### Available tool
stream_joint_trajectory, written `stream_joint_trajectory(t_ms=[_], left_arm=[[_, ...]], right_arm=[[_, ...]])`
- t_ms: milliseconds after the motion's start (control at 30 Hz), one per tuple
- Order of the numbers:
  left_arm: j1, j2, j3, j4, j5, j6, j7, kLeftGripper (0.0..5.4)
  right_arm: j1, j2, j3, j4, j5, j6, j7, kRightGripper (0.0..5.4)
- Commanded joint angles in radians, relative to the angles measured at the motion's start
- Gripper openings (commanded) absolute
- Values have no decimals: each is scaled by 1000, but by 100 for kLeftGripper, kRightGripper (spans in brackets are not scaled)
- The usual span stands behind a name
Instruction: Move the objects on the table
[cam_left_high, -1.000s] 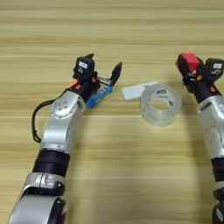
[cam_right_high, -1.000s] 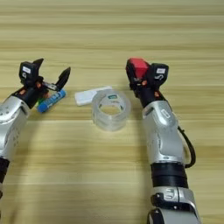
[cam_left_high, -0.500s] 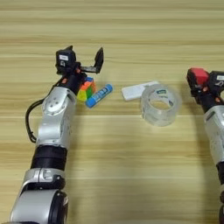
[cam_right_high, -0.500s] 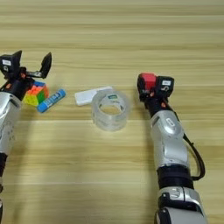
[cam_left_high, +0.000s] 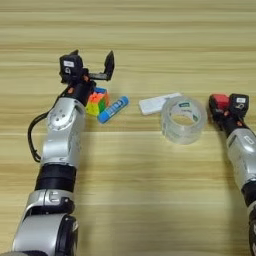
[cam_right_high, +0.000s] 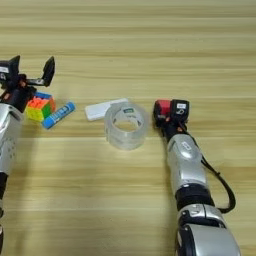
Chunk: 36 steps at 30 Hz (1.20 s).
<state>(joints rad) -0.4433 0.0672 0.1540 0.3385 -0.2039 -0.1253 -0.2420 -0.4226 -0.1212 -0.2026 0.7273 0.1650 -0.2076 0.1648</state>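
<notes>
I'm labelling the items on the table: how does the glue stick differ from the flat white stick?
The glue stick is round and blue-capped; the flat white stick is flat, rectangular and all white. The glue stick lies beside the puzzle cube; the white stick reaches behind the tape roll. Both lie slanted on the table.

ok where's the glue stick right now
The glue stick lies on the table's left side, beside the puzzle cube, left of the white stick.
</notes>
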Motion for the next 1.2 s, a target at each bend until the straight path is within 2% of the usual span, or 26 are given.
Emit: stream_joint_trajectory(t_ms=[33, 300, 433, 767, 867, 1000, 1200], left_arm=[[-14, 2, 2, 10, -8, -3, 4, 540], [-20, 7, 3, 40, 1, -6, 9, 540], [-36, 21, 1, 108, 32, -11, 35, 540], [-56, 30, -1, 175, 52, -45, 60, 540], [-59, 32, -3, 184, 54, -53, 62, 540], [-59, 31, -6, 187, 53, -57, 64, 540], [-55, 29, -18, 181, 70, -67, 76, 540]], right_arm=[[-32, -9, 0, 60, -10, -11, -4, 230], [-40, -13, 7, 86, -14, -30, 4, 230], [-31, -11, 12, 51, -12, -34, 10, 307], [-3, -6, 18, -36, -8, -23, 11, 431], [14, -6, 20, -88, -8, -15, 8, 473], [59, -5, 30, -220, -9, 21, 3, 538], [111, -14, 50, -380, -12, 97, 2, 538]])
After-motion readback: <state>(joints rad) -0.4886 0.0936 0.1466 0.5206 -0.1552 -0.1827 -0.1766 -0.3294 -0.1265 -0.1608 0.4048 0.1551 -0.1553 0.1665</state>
